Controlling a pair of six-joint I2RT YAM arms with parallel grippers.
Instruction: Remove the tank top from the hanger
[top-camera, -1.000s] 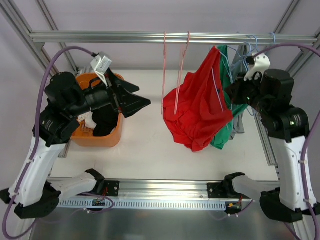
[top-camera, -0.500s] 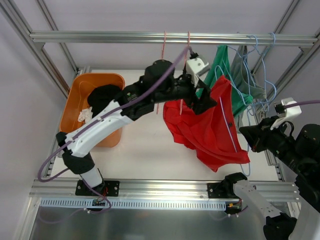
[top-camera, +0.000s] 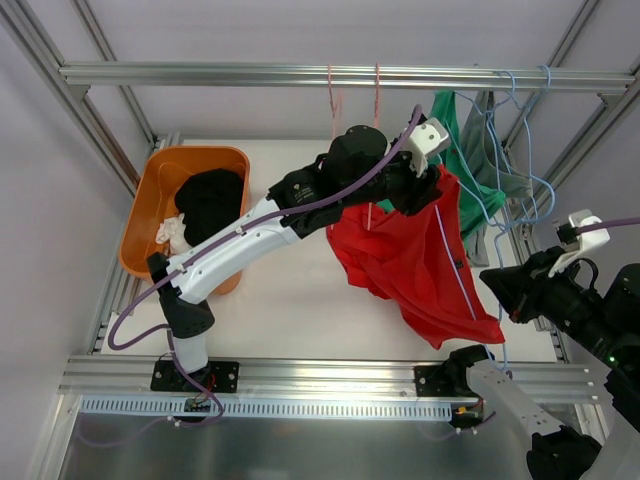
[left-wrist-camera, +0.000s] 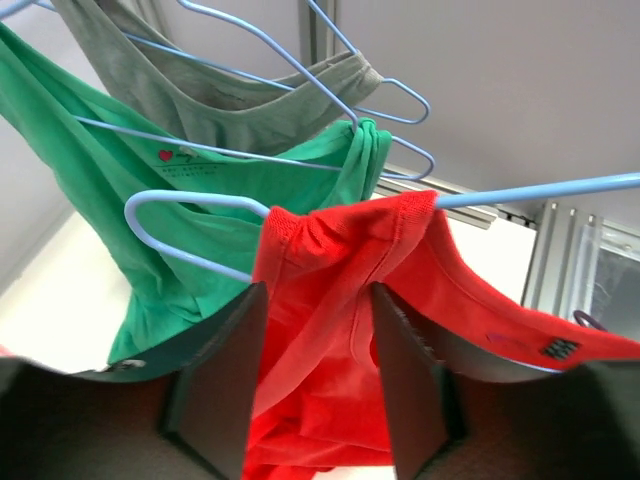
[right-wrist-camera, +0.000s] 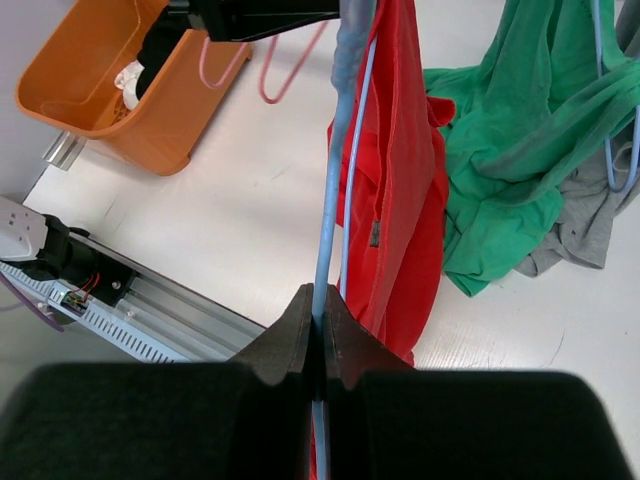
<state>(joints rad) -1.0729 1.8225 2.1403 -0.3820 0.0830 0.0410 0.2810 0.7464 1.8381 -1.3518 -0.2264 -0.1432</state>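
The red tank top (top-camera: 420, 262) hangs on a light blue wire hanger (top-camera: 452, 262), pulled out slanting toward the front right. My left gripper (top-camera: 425, 195) reaches in at the top's shoulder. In the left wrist view its jaws (left-wrist-camera: 315, 300) stand apart, one on each side of the red shoulder strap (left-wrist-camera: 340, 250), where the hanger (left-wrist-camera: 530, 190) runs into the fabric. My right gripper (top-camera: 497, 285) is at the right. The right wrist view shows it (right-wrist-camera: 318, 310) shut on the hanger wire (right-wrist-camera: 333, 200), the tank top (right-wrist-camera: 400, 150) beside it.
A green top (top-camera: 470, 150) and a grey top (top-camera: 505, 180) hang on more blue hangers from the overhead rail (top-camera: 200, 72) at the back right. Two bare pink hangers (top-camera: 330, 100) hang mid-rail. An orange bin (top-camera: 160, 170) with dark and white clothes stands at the left.
My left arm swung from the orange bin over to the red tank top, its jaws narrowing around the shoulder. My right arm pulled the hanger toward the front right.
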